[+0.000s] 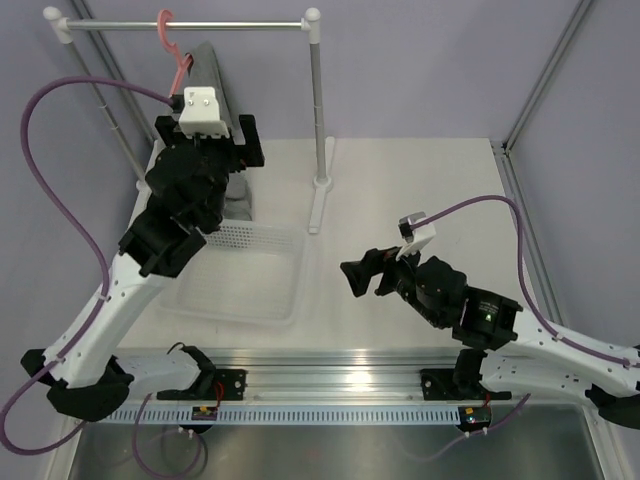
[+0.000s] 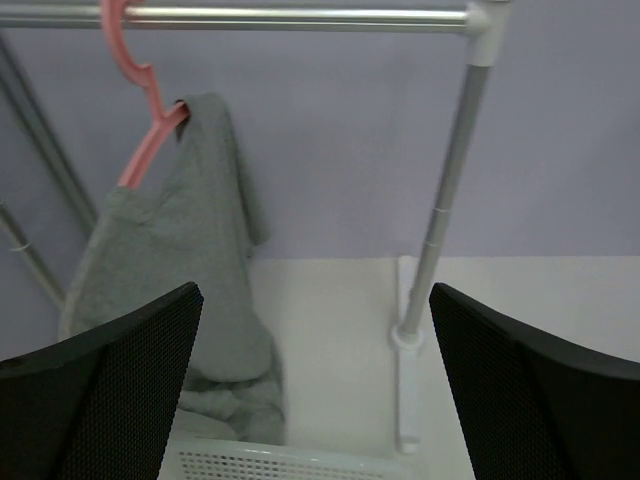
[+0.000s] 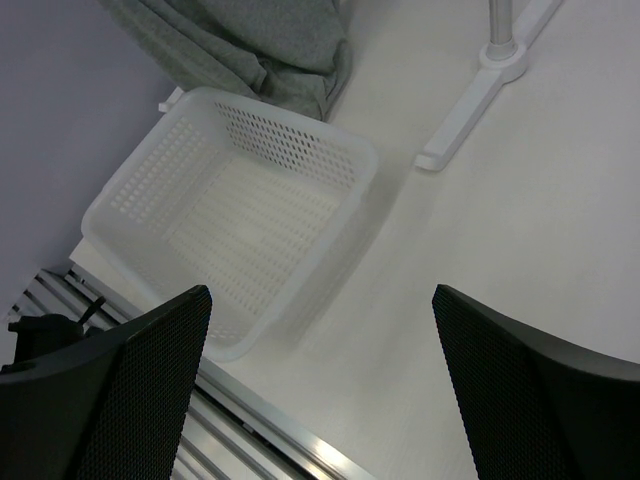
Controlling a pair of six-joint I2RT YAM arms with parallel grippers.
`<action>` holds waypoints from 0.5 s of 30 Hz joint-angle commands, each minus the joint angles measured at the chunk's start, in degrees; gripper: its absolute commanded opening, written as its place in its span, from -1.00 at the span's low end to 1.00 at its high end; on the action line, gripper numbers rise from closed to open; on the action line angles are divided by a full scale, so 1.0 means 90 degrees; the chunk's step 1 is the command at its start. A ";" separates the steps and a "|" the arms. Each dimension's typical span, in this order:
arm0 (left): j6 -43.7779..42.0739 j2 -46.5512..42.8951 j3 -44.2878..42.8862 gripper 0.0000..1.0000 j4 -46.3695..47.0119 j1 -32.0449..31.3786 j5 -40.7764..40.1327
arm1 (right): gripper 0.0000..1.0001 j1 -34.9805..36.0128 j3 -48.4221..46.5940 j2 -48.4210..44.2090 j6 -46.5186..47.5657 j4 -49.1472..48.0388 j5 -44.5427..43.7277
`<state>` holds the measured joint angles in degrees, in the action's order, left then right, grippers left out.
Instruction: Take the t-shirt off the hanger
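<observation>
- At the near side of the worktop [image 3: 520, 250], the right pincer [image 3: 322, 300] hovers with jaws wide and empty. It points at the white basket [image 3: 140, 195], well apart from the garment.
- The basket sits between the arms. The t-shirt's bunched lower end lies on the worktop just behind its far rim.
- Further back, the left pincer [image 2: 315, 295] is raised, jaws also wide, nothing between them.
- The t-shirt [image 2: 190, 250] is ahead of the left pincer and off to its left side. Not touching.
- The t-shirt hangs bunched from the hanger [image 2: 140, 150], and one pink arm shows bare above the cloth.
- The hanger's hook is over the rail [image 2: 300, 15] at the far left.
- Step in hand, as I read it: left arm closes in for the first grab.
- Shift left to centre the cloth between the jaws, and take a thick fold below the hanger arm, cloth only, no plastic.
- Then pull down and sideways along the arm so the fabric slides off.
- Risk: a straight tug could swing the hanger or unhook it from the rail.
</observation>
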<state>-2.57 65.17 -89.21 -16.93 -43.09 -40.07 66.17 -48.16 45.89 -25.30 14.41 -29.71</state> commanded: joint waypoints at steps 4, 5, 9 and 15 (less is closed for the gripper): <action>0.0820 0.0883 -0.0927 0.98 -0.0989 0.2041 0.1491 | 0.99 0.0030 -0.0303 0.0409 0.0057 0.0019 0.0381; 0.1151 0.1000 -0.1053 0.98 -0.1242 0.2498 0.1639 | 0.99 0.0040 -0.0322 0.0438 0.0057 0.0048 0.0440; 0.1009 0.1246 -0.1367 0.98 -0.1342 0.2970 0.1931 | 0.99 0.0040 -0.0342 0.0497 0.0047 0.0000 0.0820; -0.0017 0.1246 -0.1241 0.98 -0.1098 0.3166 0.2012 | 0.99 0.0040 -0.0381 0.0575 0.0057 -0.0030 0.1114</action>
<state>1.41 77.47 -98.08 -28.60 -15.79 -23.92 66.17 -49.17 50.76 -25.32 14.90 -21.87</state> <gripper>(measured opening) 0.987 0.993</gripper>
